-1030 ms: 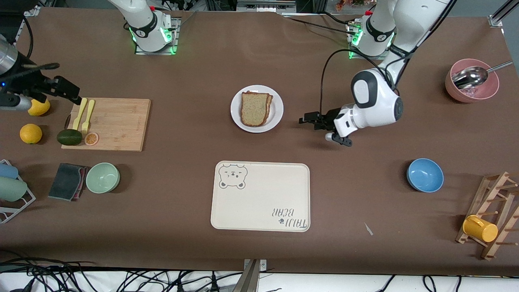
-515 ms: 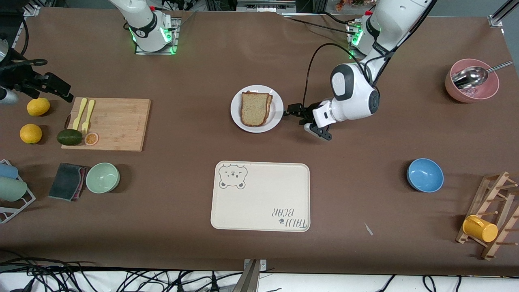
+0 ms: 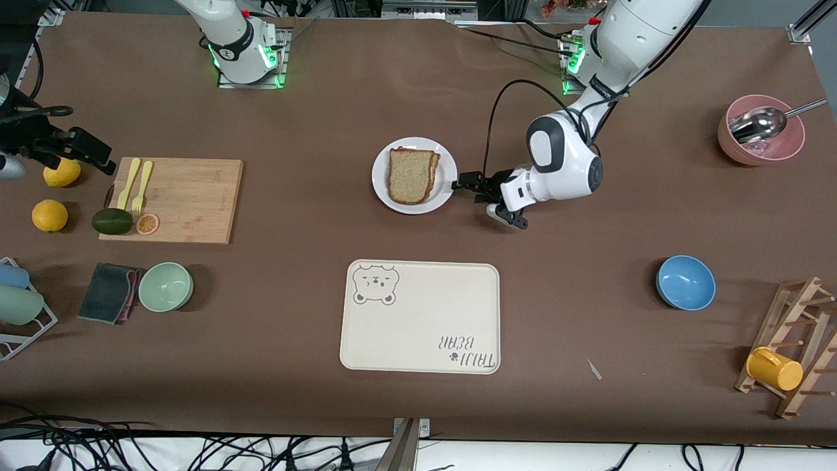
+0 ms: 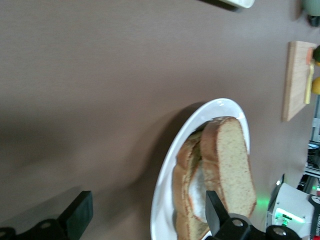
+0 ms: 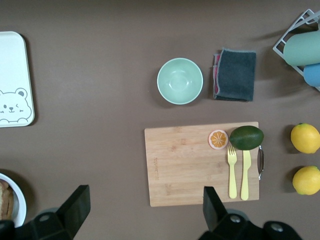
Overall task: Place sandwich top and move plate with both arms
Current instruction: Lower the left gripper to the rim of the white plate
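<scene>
The white plate (image 3: 445, 186) lies mid-table, farther from the front camera than the bear tray. The sandwich top (image 3: 411, 175), a tan speckled slice with a brown crust, lies on the plate over a lower slice (image 4: 185, 175), with some white filling between them. My left gripper (image 3: 460, 183) is low at the plate's rim (image 4: 167, 190) on the side toward the left arm's end. It is open, the rim lies between its fingers (image 4: 76, 216), and nothing is gripped. My right gripper (image 3: 98, 156) hangs open and empty, high over the cutting board's edge.
The cream bear tray (image 3: 420, 316) is nearer the front camera than the plate. A wooden cutting board (image 3: 180, 199) holds yellow cutlery, an avocado and an orange slice, with lemons (image 3: 50, 215) beside it. Also present: green bowl (image 3: 165, 286), dark cloth (image 3: 108, 292), blue bowl (image 3: 685, 282), pink bowl with ladle (image 3: 760, 139), mug rack (image 3: 794, 353).
The left arm swung in toward the plate, bringing its open gripper from over bare table to the plate's rim. The right gripper drifted a little toward the right arm's end.
</scene>
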